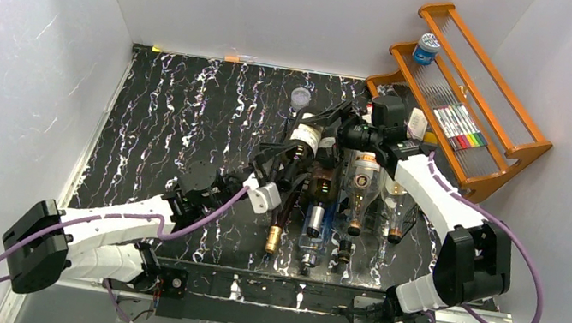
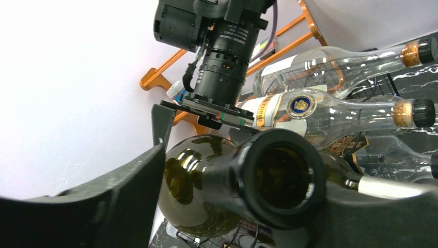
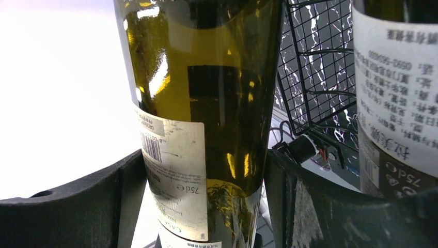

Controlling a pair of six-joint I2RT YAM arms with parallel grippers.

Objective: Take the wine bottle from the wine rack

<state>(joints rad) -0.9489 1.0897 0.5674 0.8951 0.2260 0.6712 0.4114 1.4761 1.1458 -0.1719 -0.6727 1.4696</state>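
While clamping bottle (image 3: 217, 88) at far end with right gripper (image 3: 204, 191), straddles neck with left gripper (image 2: 258, 181), jaws apart. Step: securing grip. Next: close left, raise off rack (image 3: 315, 62).

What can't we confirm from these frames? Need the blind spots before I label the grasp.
- Left wrist view: whether the left gripper actually grips the green wine bottle. The bottle mouth fills the gap and hides any finger contact.
- Top view: whether that bottle's base rests on the wine rack. The right arm covers it.
- Right wrist view: the full label. It is cut off by the bottom edge and the small print is blurred.
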